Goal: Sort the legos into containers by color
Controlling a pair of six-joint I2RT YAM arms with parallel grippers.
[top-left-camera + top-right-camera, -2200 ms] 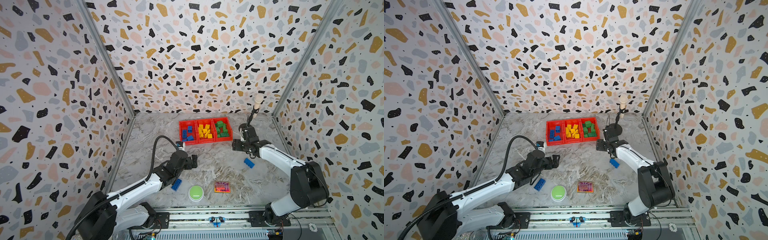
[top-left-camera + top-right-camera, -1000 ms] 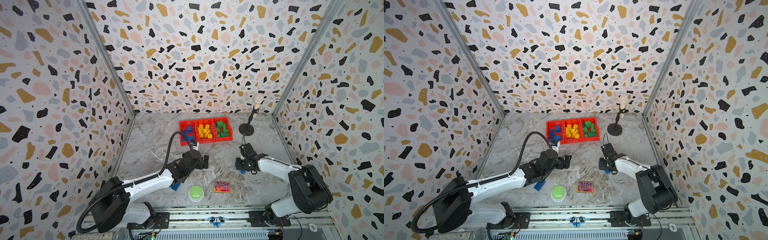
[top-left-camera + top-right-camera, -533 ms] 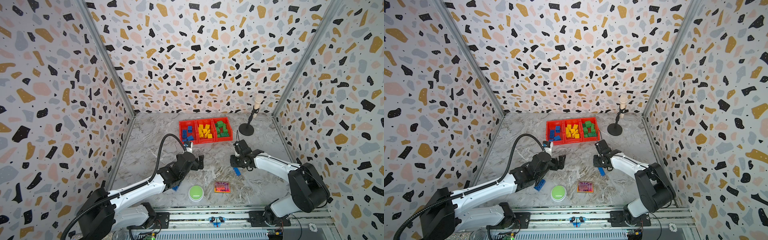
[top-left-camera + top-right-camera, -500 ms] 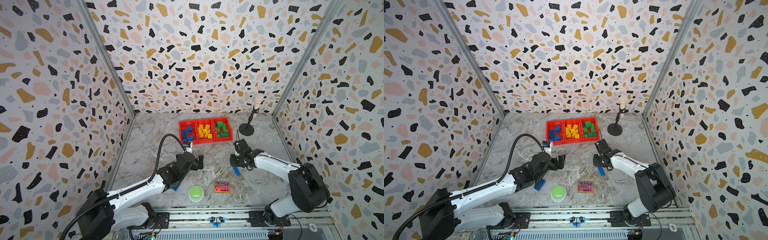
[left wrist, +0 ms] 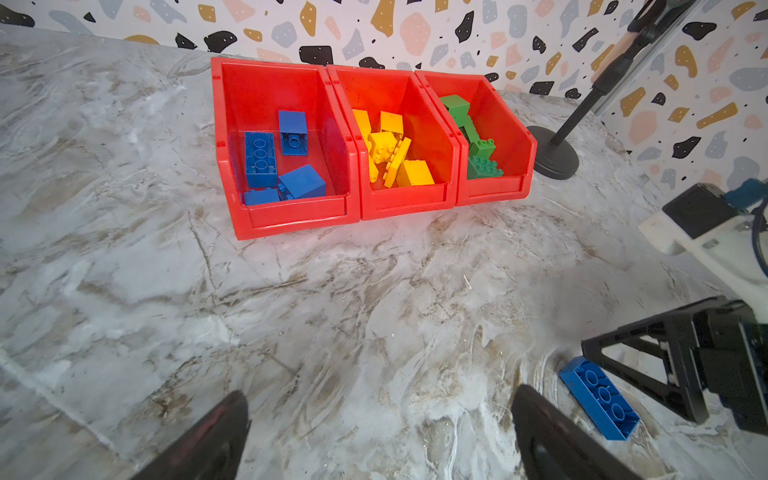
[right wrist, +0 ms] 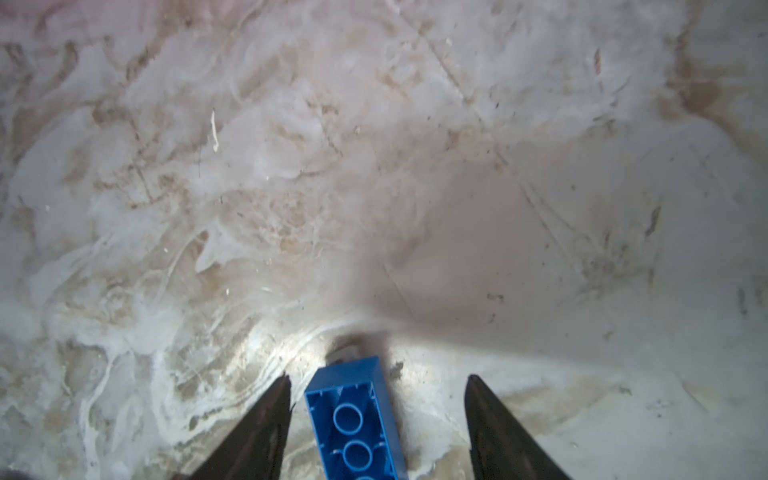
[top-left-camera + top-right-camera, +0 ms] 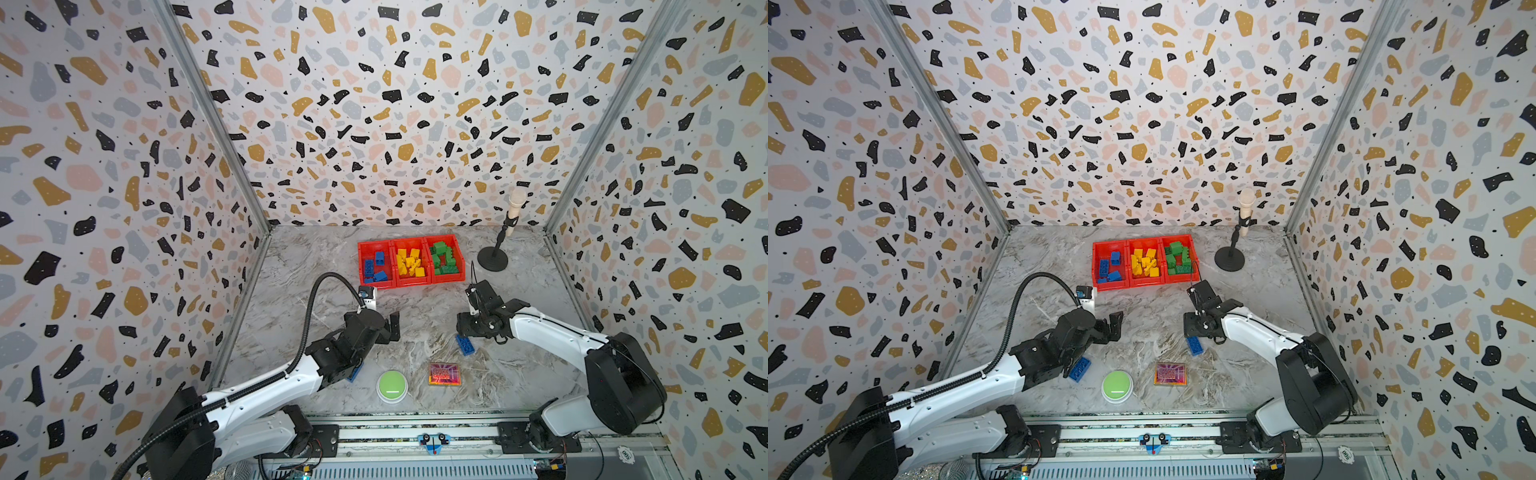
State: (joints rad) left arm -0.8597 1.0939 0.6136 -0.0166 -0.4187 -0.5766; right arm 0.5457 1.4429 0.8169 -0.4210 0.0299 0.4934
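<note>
Right wrist view: right gripper (image 6: 378, 376) has its jaws apart, holding nothing. A blue brick (image 6: 353, 419) lies between the fingers, hollow underside up. There is a thin gap to one finger and a wide gap to the other. The brick rests on the marble table (image 6: 374, 166).

In both top views the containers (image 7: 411, 284) sit in a row near the back wall. The bin at the left arm's end holds blue legos (image 7: 376, 266), the middle bin yellow legos (image 7: 409, 264), and the bin at the right arm's end green legos (image 7: 444, 259).

The blue brick is on the table in front of the containers, off their green end and well apart from them. A second blue brick (image 7: 1079, 368) lies in front of the containers' blue end, farther out, and is partly hidden under the left arm in a top view.

Left wrist view: left gripper (image 5: 380, 395) has its jaws wide with nothing between them, only bare table. It faces the containers from in front of the blue and yellow bins.

Also in front of the containers, farther out than both bricks, are a green button (image 7: 392, 387) and a shiny card (image 7: 444, 373). A microphone stand (image 7: 492, 259) stands just beside the containers' green end.
</note>
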